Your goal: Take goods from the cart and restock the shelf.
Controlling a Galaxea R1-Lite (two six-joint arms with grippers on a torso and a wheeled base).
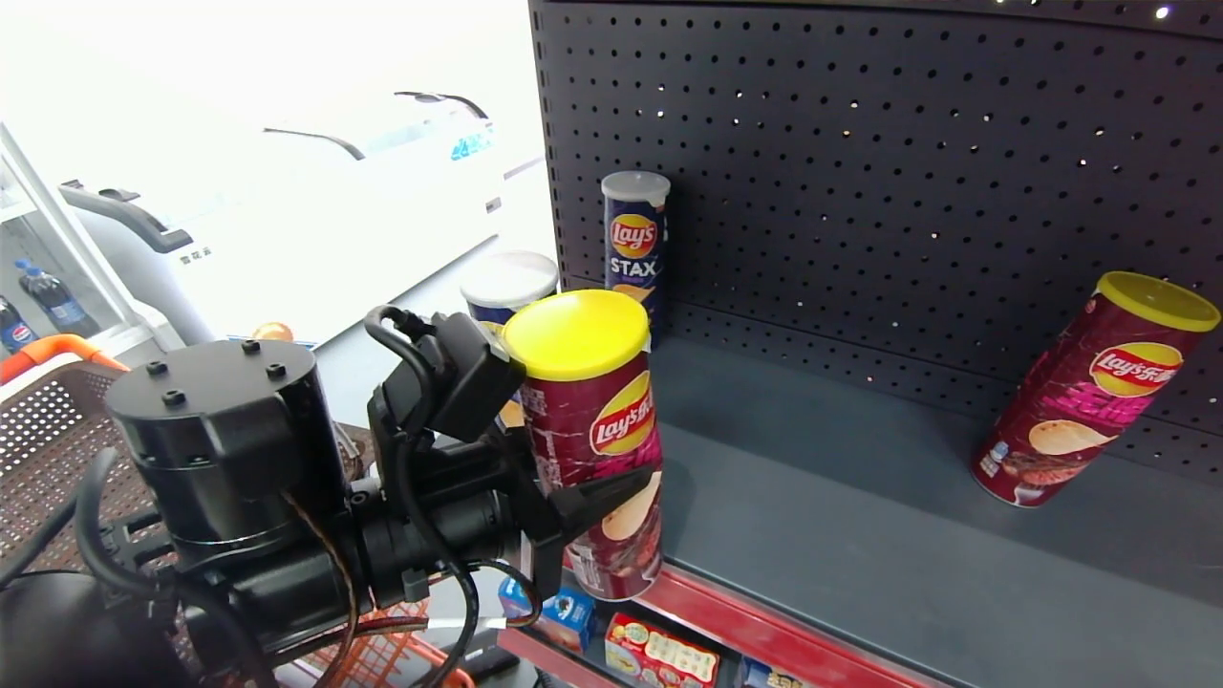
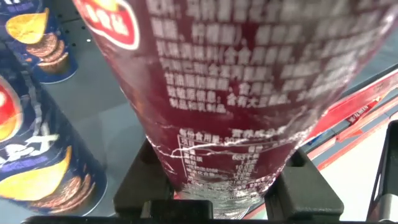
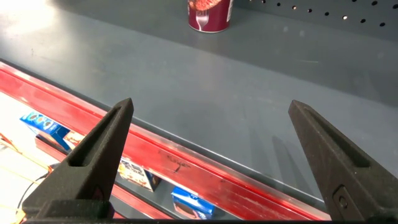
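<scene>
My left gripper is shut on an upright maroon chip can with a yellow lid, held at the front left edge of the grey shelf deck. In the left wrist view the same maroon can sits between the black fingers. Just behind it stands a blue can with a white lid, and another blue can stands against the pegboard. A second maroon can leans on the pegboard at the right. My right gripper hangs open over the shelf's front edge, with nothing in it.
A brown cart basket sits at the far left behind my left arm. The shelf has a red front lip, with small boxes on the level below. Bare deck lies between the held can and the leaning can.
</scene>
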